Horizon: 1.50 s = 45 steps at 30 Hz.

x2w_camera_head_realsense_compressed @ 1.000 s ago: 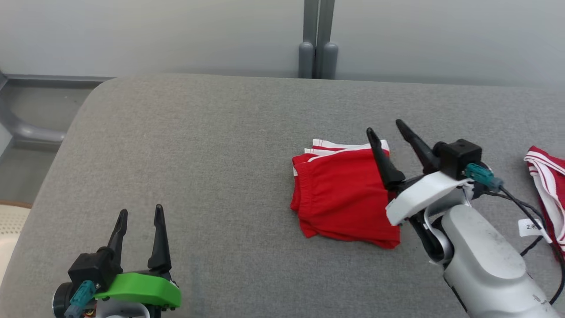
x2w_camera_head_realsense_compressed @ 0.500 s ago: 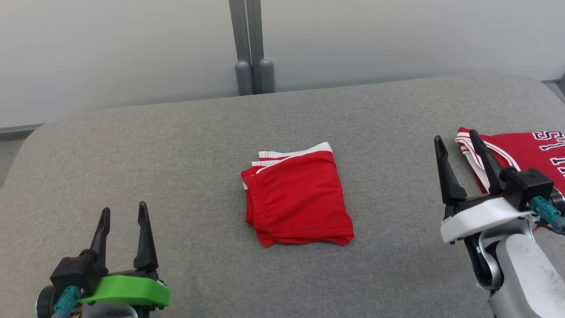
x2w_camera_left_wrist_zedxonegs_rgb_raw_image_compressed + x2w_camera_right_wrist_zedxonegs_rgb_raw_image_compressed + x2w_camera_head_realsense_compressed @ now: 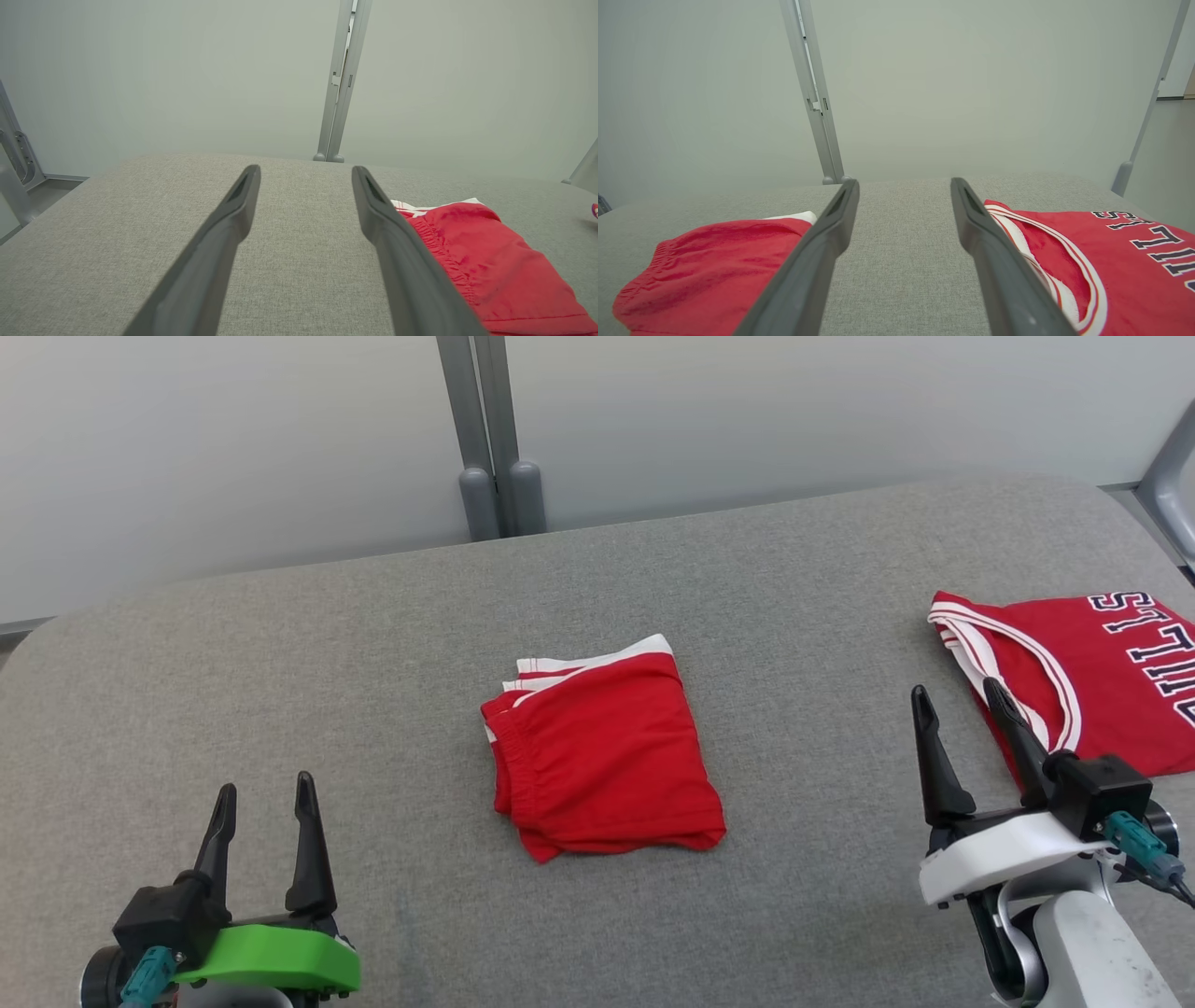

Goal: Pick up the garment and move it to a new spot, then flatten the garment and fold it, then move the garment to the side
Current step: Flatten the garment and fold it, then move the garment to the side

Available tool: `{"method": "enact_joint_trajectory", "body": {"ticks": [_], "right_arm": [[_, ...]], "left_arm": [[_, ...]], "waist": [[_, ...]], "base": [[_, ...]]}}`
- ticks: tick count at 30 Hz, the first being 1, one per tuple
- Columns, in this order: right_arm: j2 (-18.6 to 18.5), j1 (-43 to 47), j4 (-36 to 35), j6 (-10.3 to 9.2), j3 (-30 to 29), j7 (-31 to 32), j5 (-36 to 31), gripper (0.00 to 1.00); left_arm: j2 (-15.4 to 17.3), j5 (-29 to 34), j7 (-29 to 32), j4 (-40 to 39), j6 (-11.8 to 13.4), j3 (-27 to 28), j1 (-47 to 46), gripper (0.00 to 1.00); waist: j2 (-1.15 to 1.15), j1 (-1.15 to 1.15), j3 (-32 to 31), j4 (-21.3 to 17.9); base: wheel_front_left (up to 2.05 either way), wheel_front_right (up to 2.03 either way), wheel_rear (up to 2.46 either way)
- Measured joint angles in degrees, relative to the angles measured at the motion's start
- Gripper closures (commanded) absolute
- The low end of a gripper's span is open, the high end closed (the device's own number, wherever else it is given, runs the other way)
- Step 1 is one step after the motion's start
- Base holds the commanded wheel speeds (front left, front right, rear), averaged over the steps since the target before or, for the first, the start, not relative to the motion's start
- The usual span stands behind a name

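Now, shorts (image 3: pixel 602 761): red, folded, lying flat at centre frame on the grey pad (image 3: pixel 280 644)
Left gripper (image 3: pixel 264 786): lower left of frame; fingers apart, empty; well apart from shorts
Right gripper (image 3: pixel 955 689): lower right of frame; fingers apart, empty
Jersey (image 3: pixel 1102 681): red, white trim; right edge of frame, beside the right fingers
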Motion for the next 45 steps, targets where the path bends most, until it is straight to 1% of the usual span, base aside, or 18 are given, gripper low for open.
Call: {"method": "enact_joint_trajectory", "body": {"ticks": [10,14,19,28,31,39,45], "right_arm": [[-0.19,-0.07,1.48,0.0,0.98,0.0,-0.24,0.0],[-0.21,-0.32,4.59,0.0,1.62,0.14,-0.24,0.0],[-0.52,-3.37,10.12,0.0,2.79,3.43,1.57,0.0],[-0.49,-13.02,18.29,0.0,6.79,11.29,7.82,0.0],[-0.96,-15.96,21.61,0.0,7.91,14.13,8.43,0.0],[-0.38,-22.04,31.21,0.0,6.91,20.02,11.59,0.0],[1.49,-23.84,35.59,0.0,6.43,24.29,16.26,0.0]], "left_arm": [[-0.85,1.64,0.0,0.4,-1.02,0.85,-0.01,0.0],[-1.38,1.97,0.0,0.67,-1.56,0.75,-0.05,0.0],[-2.05,2.25,-0.01,1.27,-2.19,0.2,-0.18,0.0],[-3.09,2.81,-0.01,1.58,-2.79,-0.12,-1.41,0.0],[-3.47,2.86,0.0,1.81,-3.03,-0.34,-2.06,0.0],[-4.19,3.3,0.0,2.4,-3.98,-1.04,-4.12,0.0],[-4.7,3.38,0.0,2.76,-4.07,-1.31,-5.2,0.0]], "waist": [[0.0,0.0,-0.08,0.67],[0.0,0.0,-0.04,1.36],[0.0,0.0,0.28,2.78],[0.0,0.0,1.45,7.65],[0.0,0.0,2.17,9.62],[0.0,0.0,5.11,14.95],[0.0,0.0,7.93,18.12]], "base": [[0.0,0.0,0.0],[0.0,0.0,0.0],[0.0,0.0,0.0],[0.0,0.0,0.0],[0.0,0.0,0.0],[0.0,0.0,0.0],[0.0,0.0,0.0]]}}
